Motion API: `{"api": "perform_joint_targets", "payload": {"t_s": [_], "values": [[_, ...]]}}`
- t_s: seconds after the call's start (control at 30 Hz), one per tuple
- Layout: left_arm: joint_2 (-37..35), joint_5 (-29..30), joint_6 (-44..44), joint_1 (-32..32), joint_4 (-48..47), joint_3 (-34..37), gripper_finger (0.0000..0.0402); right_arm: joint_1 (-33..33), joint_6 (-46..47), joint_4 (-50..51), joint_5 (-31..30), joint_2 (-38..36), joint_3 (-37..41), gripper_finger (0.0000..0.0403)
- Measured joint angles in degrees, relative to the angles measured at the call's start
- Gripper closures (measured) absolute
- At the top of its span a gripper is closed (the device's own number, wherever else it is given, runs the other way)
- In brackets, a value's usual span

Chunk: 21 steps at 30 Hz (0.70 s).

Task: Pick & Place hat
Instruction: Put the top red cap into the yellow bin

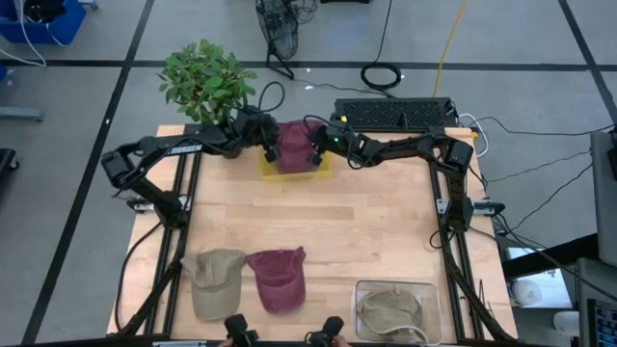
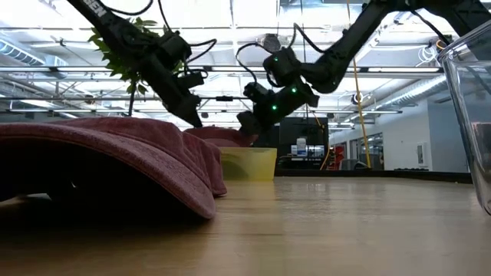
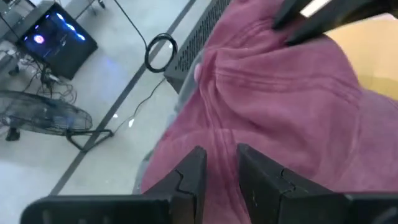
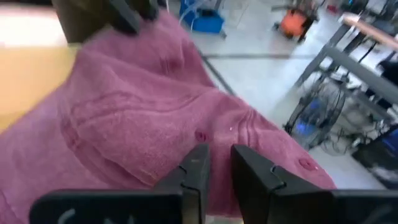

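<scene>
A maroon hat (image 1: 292, 145) sits over a yellow bin (image 1: 326, 168) at the table's far edge; in the low view the hat (image 2: 219, 138) bulges above the bin's rim (image 2: 249, 153). My left gripper (image 1: 273, 151) is on the hat's left side and my right gripper (image 1: 313, 152) on its right side. Both are shut on its cloth. The wrist views show each pair of fingers with maroon cloth in the narrow gap, at my left gripper (image 3: 221, 165) and my right gripper (image 4: 219, 163). My left gripper pinches a fold of the crown's cloth (image 3: 219, 140) on the hat's left side between its two fingers, slanting down from the table's left. The hat lies over the yellow bin. My right gripper pinches the crown's cloth (image 4: 217, 142) on the hat's right side between its two fingers, slanting down from the table's right. The cloth between the two holds looks slack and bunched.
Near the table's front edge lie a tan hat (image 1: 214, 280) and a second maroon hat (image 1: 278, 278). A clear container (image 1: 397, 308) with a khaki hat inside stands to their right. A potted plant (image 1: 205, 82) stands at the table's far left corner and a keyboard (image 1: 393, 114) beyond the far edge.
</scene>
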<state>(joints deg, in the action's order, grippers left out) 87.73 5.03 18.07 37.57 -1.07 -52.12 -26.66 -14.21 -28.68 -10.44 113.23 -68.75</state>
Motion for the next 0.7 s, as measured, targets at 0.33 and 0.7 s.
{"api": "perform_joint_targets", "payload": {"t_s": [0.33,0.7], "values": [[4.2,-1.0,-1.2,2.9,-0.1,0.0,0.0309,0.1,4.2,-4.2,0.2,0.0,1.7,0.0364],[4.9,-3.7,-1.3,3.4,0.8,0.0,0.0309,0.5,8.4,-2.6,0.2,2.9,1.6,0.0379]]}}
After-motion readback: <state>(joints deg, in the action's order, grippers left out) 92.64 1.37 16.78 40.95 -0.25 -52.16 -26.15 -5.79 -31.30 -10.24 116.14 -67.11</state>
